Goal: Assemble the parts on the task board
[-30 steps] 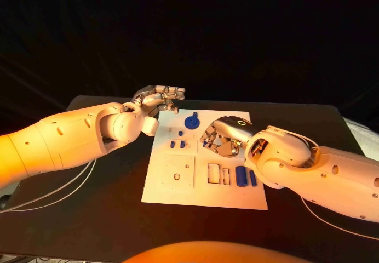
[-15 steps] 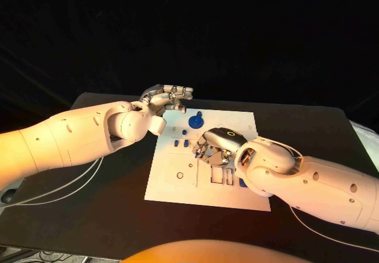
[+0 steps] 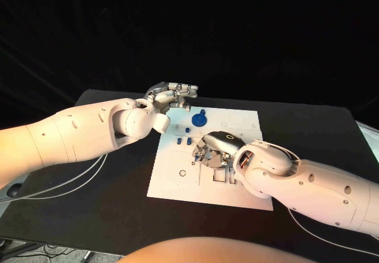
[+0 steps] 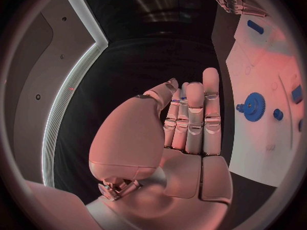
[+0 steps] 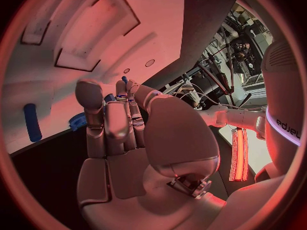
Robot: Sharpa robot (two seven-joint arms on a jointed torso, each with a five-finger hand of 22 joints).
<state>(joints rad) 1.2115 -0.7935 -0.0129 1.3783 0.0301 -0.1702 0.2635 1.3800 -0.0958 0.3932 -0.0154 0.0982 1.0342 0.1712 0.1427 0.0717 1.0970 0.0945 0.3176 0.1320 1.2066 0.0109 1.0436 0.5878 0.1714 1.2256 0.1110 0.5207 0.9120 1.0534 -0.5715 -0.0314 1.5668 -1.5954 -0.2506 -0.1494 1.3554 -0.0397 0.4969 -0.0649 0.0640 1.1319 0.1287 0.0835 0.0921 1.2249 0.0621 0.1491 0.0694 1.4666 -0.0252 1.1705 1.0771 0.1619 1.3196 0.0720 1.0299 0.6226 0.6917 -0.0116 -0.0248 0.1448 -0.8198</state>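
1. Looking down on a black counter [image 3: 95, 208] carrying a white board [image 3: 178, 183] at its middle.
2. Hovering the left hand [image 3: 172, 94] at the board's far left corner, fingers lying side by side and the thumb folded in against them.
3. Catching a faint blue sliver between those fingers in the left wrist view, but the hand is part open and holding nothing.
4. Reaching the right hand [image 3: 213, 150] down over the middle of the board, palm down and fingers curled together.
5. Pinching a small blue piece [image 5: 125, 79] at the tips of the right hand's fingers, just above the white surface; seeing it in the head view as a thin blue sliver at the hand's left side.
6. Sitting on the far part of the board, between the two hands and touching neither: a blue gear [image 3: 199, 118].
7. Standing just beside the gear, nearer the robot: one blue peg [image 3: 187, 130], and nearer again a pair of blue pegs [image 3: 183, 141], close to the right hand's fingers.
8. Lying flat on the board beyond the right hand's fingers in the right wrist view: a blue bar [image 5: 30, 121], apart from the hand.
9. Covering the board's near right part with the right forearm.
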